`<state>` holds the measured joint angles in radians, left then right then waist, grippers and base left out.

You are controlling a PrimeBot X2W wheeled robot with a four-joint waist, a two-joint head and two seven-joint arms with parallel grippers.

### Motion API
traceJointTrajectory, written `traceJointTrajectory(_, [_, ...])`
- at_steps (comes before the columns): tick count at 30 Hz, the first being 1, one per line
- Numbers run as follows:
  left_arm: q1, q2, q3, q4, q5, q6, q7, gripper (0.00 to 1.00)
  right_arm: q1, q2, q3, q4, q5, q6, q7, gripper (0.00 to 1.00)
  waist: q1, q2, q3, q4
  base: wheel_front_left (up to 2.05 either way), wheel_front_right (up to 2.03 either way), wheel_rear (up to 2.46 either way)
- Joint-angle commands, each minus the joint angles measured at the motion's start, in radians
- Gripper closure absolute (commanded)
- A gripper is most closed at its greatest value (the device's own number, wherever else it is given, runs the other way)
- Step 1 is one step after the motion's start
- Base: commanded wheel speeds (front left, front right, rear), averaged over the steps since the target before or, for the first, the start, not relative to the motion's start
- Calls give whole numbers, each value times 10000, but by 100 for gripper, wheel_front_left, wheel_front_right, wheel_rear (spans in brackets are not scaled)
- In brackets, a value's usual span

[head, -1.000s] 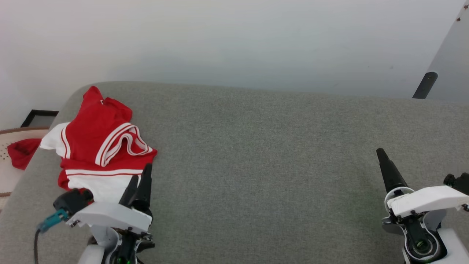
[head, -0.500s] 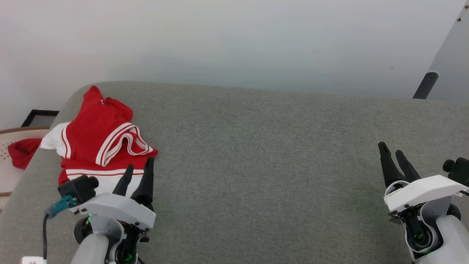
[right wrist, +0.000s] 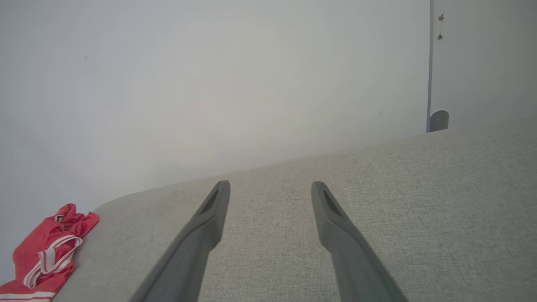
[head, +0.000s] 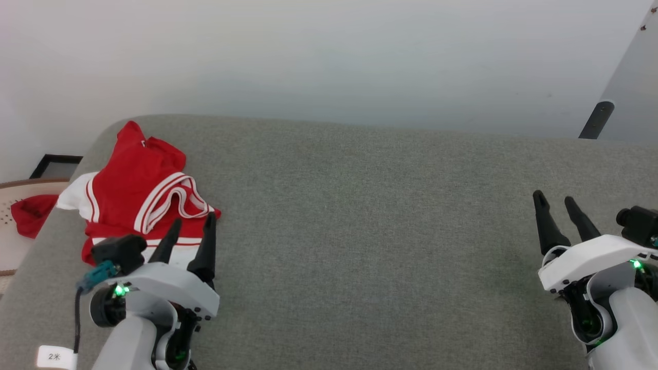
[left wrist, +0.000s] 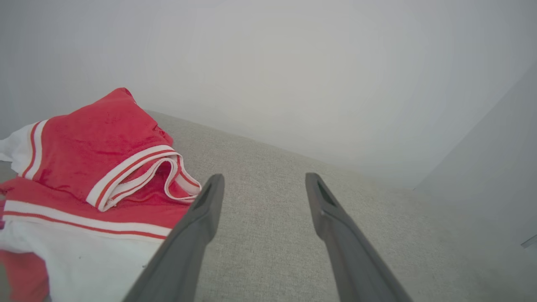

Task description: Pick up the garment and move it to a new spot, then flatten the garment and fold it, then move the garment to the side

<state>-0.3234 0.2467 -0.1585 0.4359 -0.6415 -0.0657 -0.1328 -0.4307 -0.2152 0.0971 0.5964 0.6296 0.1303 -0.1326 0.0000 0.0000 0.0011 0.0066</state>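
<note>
The garment, red with white panels and striped trim, lies loosely folded near the far left corner of the grey cushioned surface. In the left wrist view the garment lies left of the fingers. My left gripper stands open at the garment's near right edge, its fingers over the white panel and nothing between them. My right gripper is open far to the right, above bare grey fabric. The right wrist view catches the garment small at the lower left.
A pale wall runs behind the surface. Off the left edge, a low round tan thing holds another red cloth, with a dark frame on the floor. A dark post stands at the far right.
Both grippers turned so that their two fingers show apart. The left one rose a little; the right one rose slightly. The garment has not moved.
</note>
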Motion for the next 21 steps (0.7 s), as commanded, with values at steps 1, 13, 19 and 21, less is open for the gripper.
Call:
traceJointTrajectory(1, [-261, 96, -47, -36, 312, 27, -103, 0, -319, -90, -80, 11, -346, 3, -104, 0, 0, 0, -3, -5, 0, 0, 0])
traceJointTrajectory(13, [-387, 206, -123, -13, 1438, -134, -409, 0, -130, -94, -544, 58, -1789, 4, -402, 0, 0, 0, -66, -38, 0, 0, 0])
traceJointTrajectory(19, [-448, 208, -157, 124, 1909, -243, -548, 0, 41, -50, -613, 31, -2371, 4, -555, 0, 0, 0, -73, -57, 0, 0, 0])
traceJointTrajectory(21, [-481, 224, -178, 178, 2097, -268, -594, 0, 82, -14, -678, 8, -2511, 5, -594, 0, 0, 0, -72, -64, 0, 0, 0])
